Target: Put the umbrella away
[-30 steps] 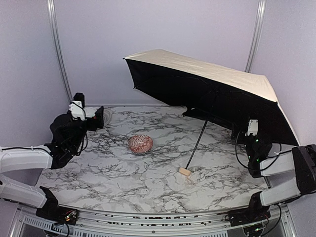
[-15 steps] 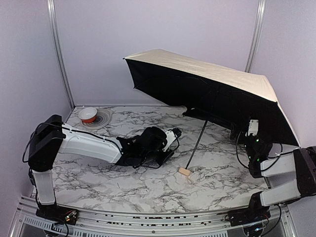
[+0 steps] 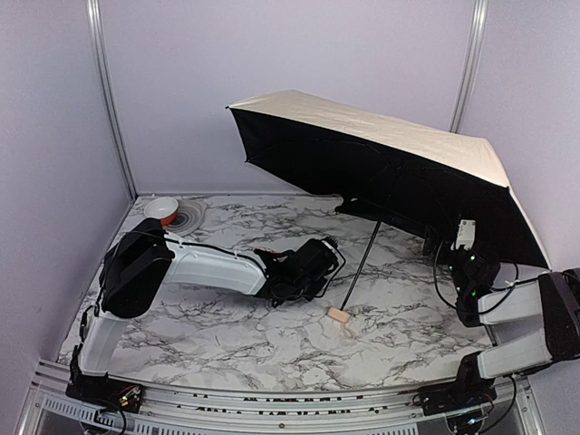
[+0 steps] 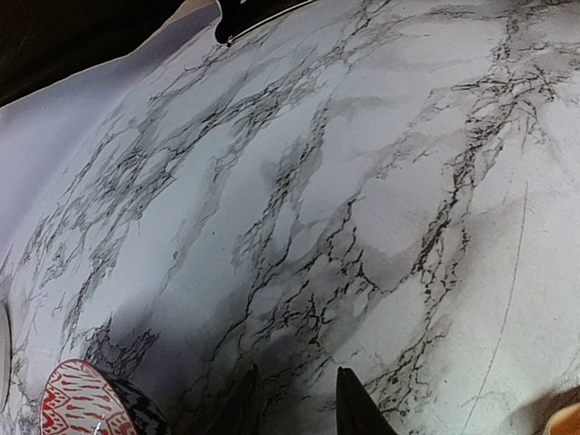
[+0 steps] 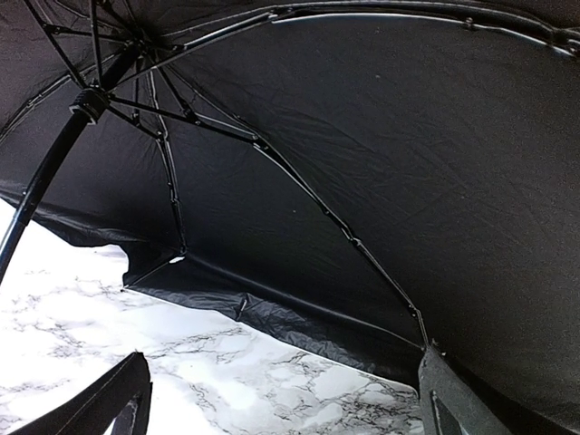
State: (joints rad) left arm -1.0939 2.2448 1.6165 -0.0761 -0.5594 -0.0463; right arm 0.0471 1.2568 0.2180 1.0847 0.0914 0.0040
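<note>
The umbrella (image 3: 381, 136) stands open and tilted on the marble table, cream on top and black underneath. Its thin black shaft (image 3: 361, 263) slopes down to the tan wooden handle (image 3: 338, 314), which rests on the table. My left gripper (image 3: 333, 247) reaches across the table and sits just left of the shaft, apart from it. In the left wrist view its fingers (image 4: 352, 406) stand a narrow gap apart over bare marble with nothing between them, and the handle (image 4: 566, 421) peeks in at the lower right. My right gripper (image 5: 281, 403) is wide open under the black canopy (image 5: 362, 163), holding nothing.
A red-and-white patterned bowl (image 4: 80, 401) lies close to the left fingers, hidden under the left arm in the top view. A small red-and-white bowl (image 3: 161, 209) sits beside a round ribbed mat (image 3: 188, 217) at the back left corner. Walls close off the back and sides.
My left arm swung from the far left across the table to beside the umbrella shaft, covering the patterned bowl, and its jaws narrowed. The right arm and umbrella stayed still.
</note>
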